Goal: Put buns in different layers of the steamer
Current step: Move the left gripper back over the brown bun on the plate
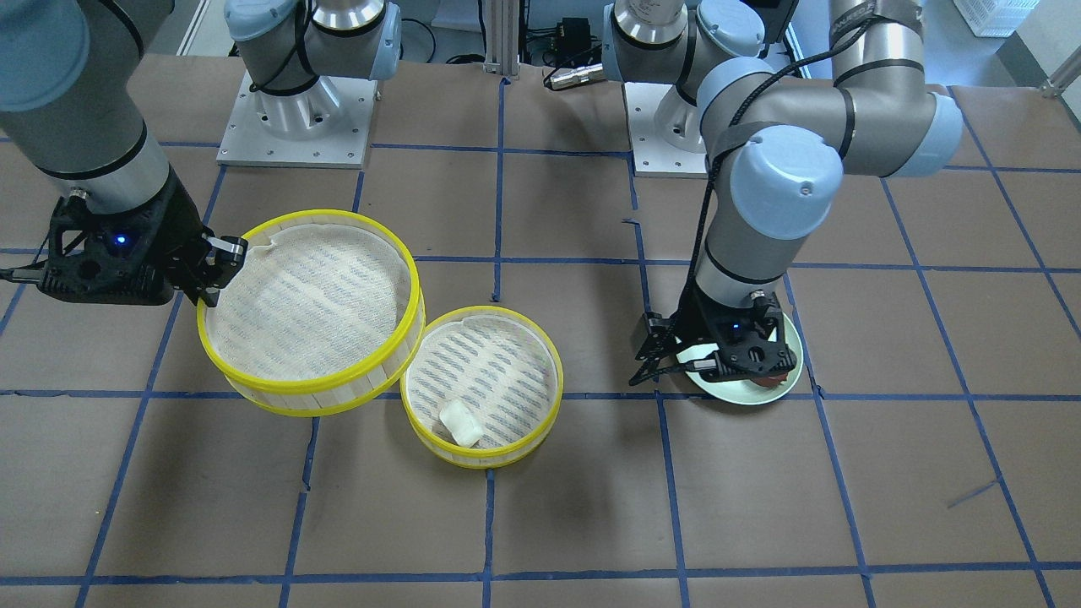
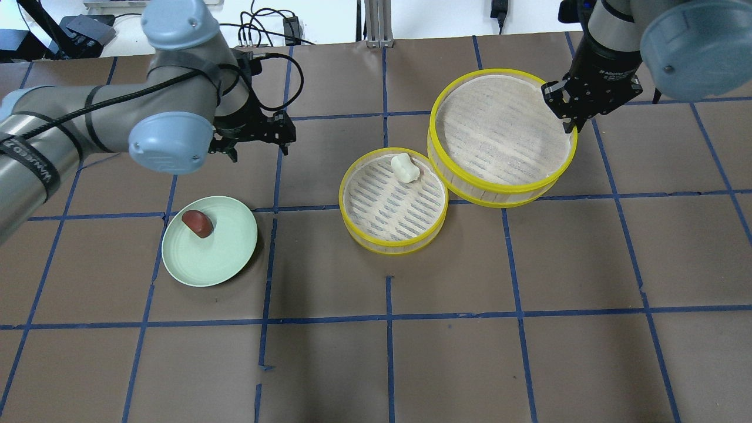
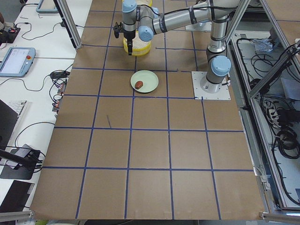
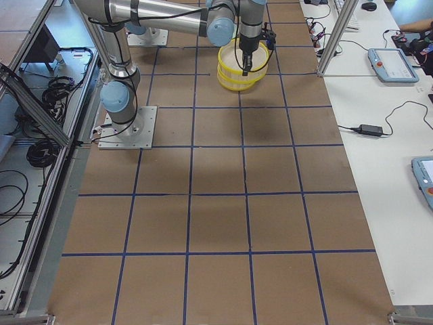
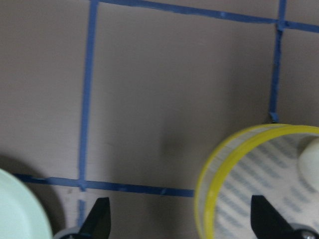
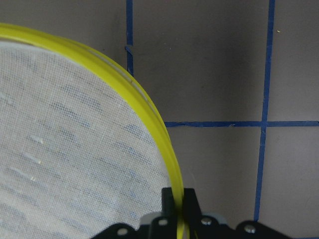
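The right fingers (image 6: 168, 201) are clamping the rim of the tilted yellow-rimmed round steamer tray (image 2: 496, 189) beside its tabletop twin (image 2: 393, 247), which is holding the white roundish bun (image 2: 405, 167); levelling it before stacking looks wise; the left fingers (image 5: 98, 216) are hanging wide apart, empty.

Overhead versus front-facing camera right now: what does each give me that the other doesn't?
Overhead only: the reddish-brown bun in full on the green plate, not covered by the left gripper. Front-facing only: the arms' mounting plates. In that view the left gripper hides most of the plate, and the bun is only a sliver. Both: the white bun lying in one steamer tray, and the right gripper with its jaws shut on the yellow rim of the other, empty tray.
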`<state>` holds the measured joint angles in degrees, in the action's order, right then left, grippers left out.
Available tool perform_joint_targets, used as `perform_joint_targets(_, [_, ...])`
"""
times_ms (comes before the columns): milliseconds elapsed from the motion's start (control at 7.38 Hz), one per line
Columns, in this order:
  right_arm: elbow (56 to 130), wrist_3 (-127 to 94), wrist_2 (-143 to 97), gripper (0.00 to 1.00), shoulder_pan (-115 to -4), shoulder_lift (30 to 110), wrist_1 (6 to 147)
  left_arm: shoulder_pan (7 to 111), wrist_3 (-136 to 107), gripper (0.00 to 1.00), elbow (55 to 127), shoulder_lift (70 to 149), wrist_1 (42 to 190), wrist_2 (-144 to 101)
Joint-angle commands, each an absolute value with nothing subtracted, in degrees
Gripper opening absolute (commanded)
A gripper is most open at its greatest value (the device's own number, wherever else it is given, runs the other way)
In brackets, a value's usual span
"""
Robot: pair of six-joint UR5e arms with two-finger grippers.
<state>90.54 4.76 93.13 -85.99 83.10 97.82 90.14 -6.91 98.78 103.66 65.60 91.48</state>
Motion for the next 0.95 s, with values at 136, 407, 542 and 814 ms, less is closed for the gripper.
perform_joint_targets(136, [90.5,3.4,92.6,0.07,-86.9,82.6,98.5,84.1,-4.7,1.00,105.8,103.0,67.2,95.6])
perform_joint_targets(407, [90.7,-1.9,92.5,0.07,-90.1,81.0,101.0,81.7,-4.7,1.00,107.8,103.1,67.1,95.6])
perform_joint_targets(542, [90.8,-4.5,92.5,0.07,-92.3,80.2,102.0,81.7,-4.7,1.00,107.9,104.3,67.2,95.9])
perform_joint_targets(814, [91.1,-15.9,92.5,0.06,-99.2,76.1,105.4,81.5,-5.0,1.00,107.8,106.7,66.5,101.7])
